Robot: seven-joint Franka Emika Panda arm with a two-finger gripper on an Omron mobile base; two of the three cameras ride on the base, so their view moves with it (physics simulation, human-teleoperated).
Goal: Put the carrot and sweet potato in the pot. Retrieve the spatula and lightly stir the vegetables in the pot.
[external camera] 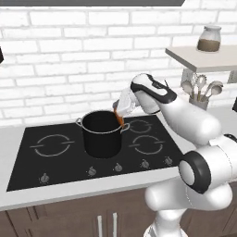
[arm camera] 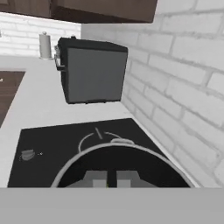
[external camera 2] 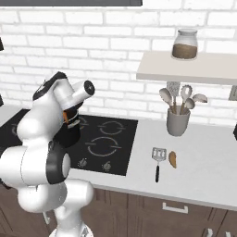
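Your gripper (external camera: 120,118) is closed on the carrot (external camera: 119,119) over the pot (external camera: 102,134). The carrot is probably light, rigid and smooth; grasp it mid-length.

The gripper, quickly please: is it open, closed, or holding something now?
Gripper: closed on the small bright orange tapered carrot, over the black cylindrical pot.

End effector (external camera: 119,116) closed, tilted downward

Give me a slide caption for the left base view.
Gripper shut on the carrot, poised over the black pot on the cooktop.
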